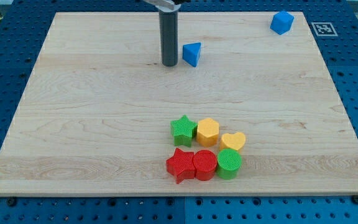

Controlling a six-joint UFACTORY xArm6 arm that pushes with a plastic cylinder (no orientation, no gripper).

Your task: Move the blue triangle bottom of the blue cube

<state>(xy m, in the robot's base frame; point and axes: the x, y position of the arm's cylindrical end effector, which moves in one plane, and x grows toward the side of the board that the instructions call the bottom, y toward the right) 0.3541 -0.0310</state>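
- No pincer is fitted; nothing is held. My tip [169, 64] is set just left of the blue triangle [192, 54], upper centre.
- The blue cube [281, 22] sits upper right.
- An off-centre push could spin the triangle astray.

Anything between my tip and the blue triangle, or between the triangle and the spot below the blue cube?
Nothing visible. My tip sits just to the view's left of the blue triangle, bare wood between them. The board toward the blue cube at the view's top right is open; the other blocks cluster near the view's bottom.
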